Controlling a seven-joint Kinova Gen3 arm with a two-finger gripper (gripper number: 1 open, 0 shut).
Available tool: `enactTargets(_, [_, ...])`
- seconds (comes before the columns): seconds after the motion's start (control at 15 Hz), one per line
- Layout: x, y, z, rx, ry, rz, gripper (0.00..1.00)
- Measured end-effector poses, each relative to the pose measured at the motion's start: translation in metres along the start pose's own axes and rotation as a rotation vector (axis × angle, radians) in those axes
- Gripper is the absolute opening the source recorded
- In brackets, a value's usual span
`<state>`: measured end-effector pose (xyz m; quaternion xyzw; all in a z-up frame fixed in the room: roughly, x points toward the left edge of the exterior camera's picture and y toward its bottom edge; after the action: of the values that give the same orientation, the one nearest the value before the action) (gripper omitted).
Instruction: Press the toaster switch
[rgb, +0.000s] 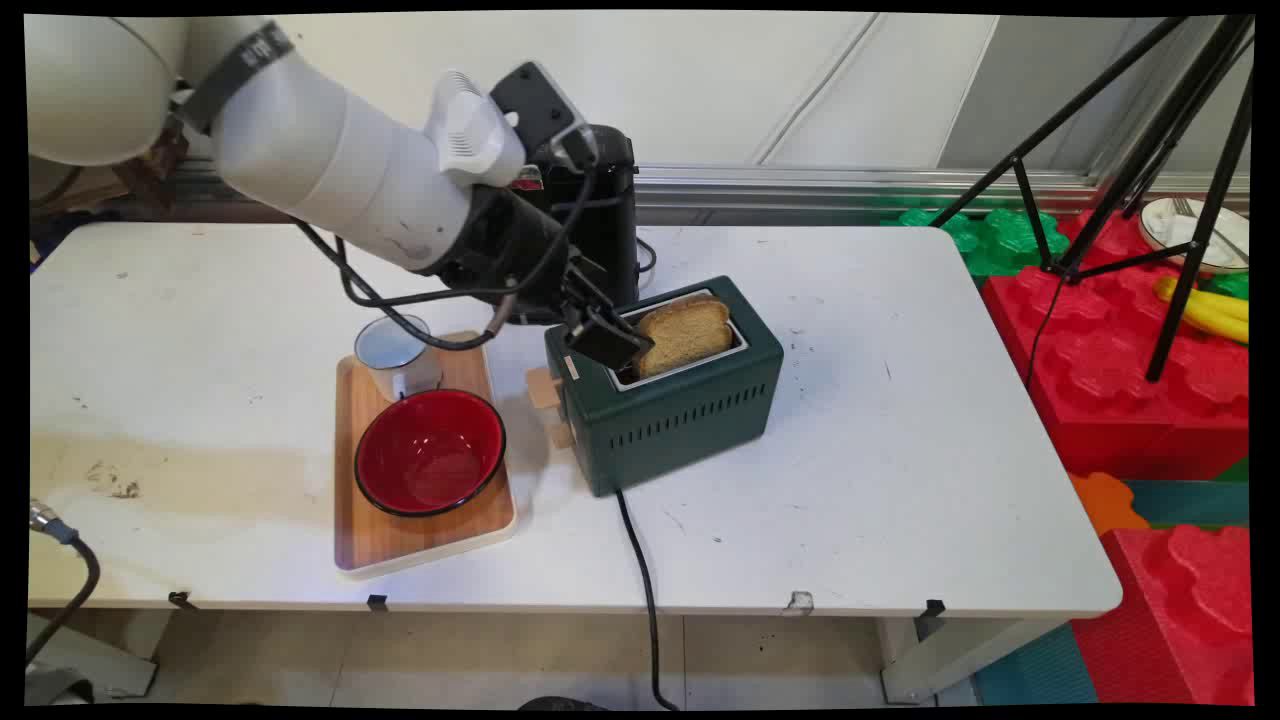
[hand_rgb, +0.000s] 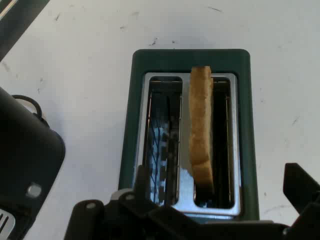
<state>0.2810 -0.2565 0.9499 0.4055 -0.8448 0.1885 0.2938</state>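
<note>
Main view: white arm (rgb: 340, 170) enters from the upper left of the frame and slopes down to the centre, black cables hanging beneath it. Its black gripper (rgb: 612, 340) sits over the left end of a dark green toaster (rgb: 668, 400) at the centre of the white tabletop (rgb: 900, 450). A slice of browned bread (rgb: 686, 333) stands upright in a slot, its upper part rising above the toaster's top; the gripper's tip lies at the slice's left edge, though contact cannot be confirmed from this view. The toaster's black cord (rgb: 640, 580) runs toward the bottom of the frame. Left of the toaster, a wooden tray (rgb: 370, 540) carries a red bowl (rgb: 430, 452) and, above it in the frame, a white mug (rgb: 395, 355). A black appliance (rgb: 600, 215) stands behind the gripper. At the right of the frame, red and green foam blocks (rgb: 1100, 350) lie beside a black tripod (rgb: 1150, 150).

Hand view: the toaster (hand_rgb: 190, 60) is seen from above, with two slots. The bread (hand_rgb: 201, 130) stands edge-on in the right slot; the left slot shows only its wire cage. The gripper (hand_rgb: 220, 200) is spread, one finger (hand_rgb: 300, 187) at lower right clear of the slice, the other at lower left over the left slot. The black appliance (hand_rgb: 25, 165) fills the left edge.
</note>
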Motion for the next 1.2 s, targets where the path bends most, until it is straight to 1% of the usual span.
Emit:
enactTargets(0.2, [-0.005, -0.002, -0.007, -0.011, -0.006, 0.009, 1.0])
enactTargets(0.4, [-0.015, -0.008, -0.019, -0.027, -0.019, 0.033, 1.0])
enactTargets(0.67, [-0.027, -0.015, -0.029, -0.032, -0.038, 0.047, 1.0])
enactTargets(1.0, [-0.041, -0.023, -0.04, -0.036, -0.082, 0.055, 1.0])
enactTargets(1.2, [-0.047, -0.025, -0.045, -0.038, -0.112, 0.05, 1.0])
